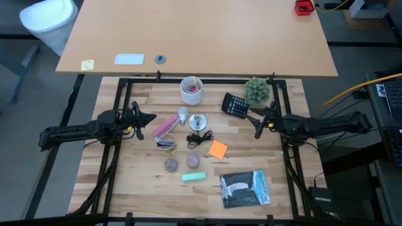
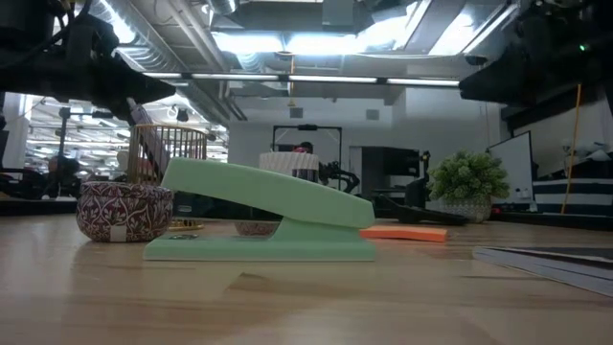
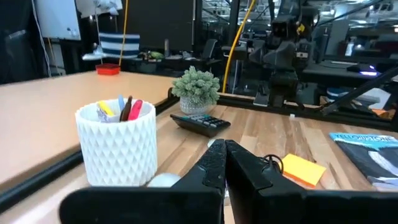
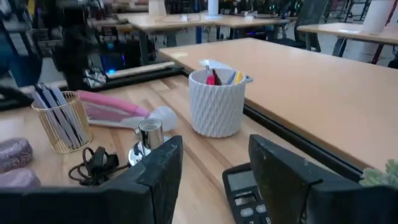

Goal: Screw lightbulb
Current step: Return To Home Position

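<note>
The lightbulb, small and white, lies on its side on the wooden table between the white cup of pens and the silvery socket disc. The socket's black cord coils just nearer. The right wrist view shows the bulb beside the socket. My left gripper hovers level at the table's left, shut and empty. My right gripper hovers at the right, open, with nothing between its fingers.
A pink stapler and a wire pen holder lie left of the socket. A calculator and a small plant sit at the far right. Nearer are orange notes, two round tins, a green stapler and a book.
</note>
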{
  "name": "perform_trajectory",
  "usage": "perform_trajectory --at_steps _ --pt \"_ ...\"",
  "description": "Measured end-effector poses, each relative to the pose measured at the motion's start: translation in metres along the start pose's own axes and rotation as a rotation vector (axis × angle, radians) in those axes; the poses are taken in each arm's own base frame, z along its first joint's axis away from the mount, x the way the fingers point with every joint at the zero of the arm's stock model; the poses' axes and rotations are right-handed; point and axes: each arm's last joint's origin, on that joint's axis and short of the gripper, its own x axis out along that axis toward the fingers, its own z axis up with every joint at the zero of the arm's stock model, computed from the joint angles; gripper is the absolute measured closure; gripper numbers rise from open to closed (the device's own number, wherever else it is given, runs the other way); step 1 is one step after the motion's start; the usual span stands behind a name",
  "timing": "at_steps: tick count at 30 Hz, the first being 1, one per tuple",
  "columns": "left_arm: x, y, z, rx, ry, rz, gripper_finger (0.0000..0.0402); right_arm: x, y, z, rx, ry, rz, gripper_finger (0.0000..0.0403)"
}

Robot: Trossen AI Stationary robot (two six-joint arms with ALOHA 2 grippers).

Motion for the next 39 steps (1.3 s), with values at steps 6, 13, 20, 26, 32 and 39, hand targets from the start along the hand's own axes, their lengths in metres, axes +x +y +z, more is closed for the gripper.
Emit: perform_trajectory --at_steps 6,13,20,26,32,39 --pt "0.0 0.0 0.0 0.044 -0.003 0.0 0.04 -0.014 -0.01 -0.007 0.068 -0.098 0.053 0.0214" --pt "0.0 0.0 0.0 0.048 -0.001 0.0 0.04 -0.037 -0.025 -0.003 0.095 -0.195 0.062 0.0214" --pt "0.0 0.0 0.0 0.048 -0.001 0.0 0.04 -0.035 -0.025 -0.014 0.05 -0.127 0.031 0.0214" --pt "0.0 0.0 0.0 0.058 0.0 0.0 0.04 -0.026 -0.023 -0.041 0.057 -0.046 0.024 0.0214" --pt "0.0 0.0 -0.004 0.047 0.045 0.001 0.04 -0.024 -0.021 -0.043 0.063 -0.038 0.058 0.0214" --pt "0.0 0.0 -0.009 0.051 0.095 0.003 0.04 -0.024 -0.021 -0.043 0.052 -0.038 0.042 0.0214"
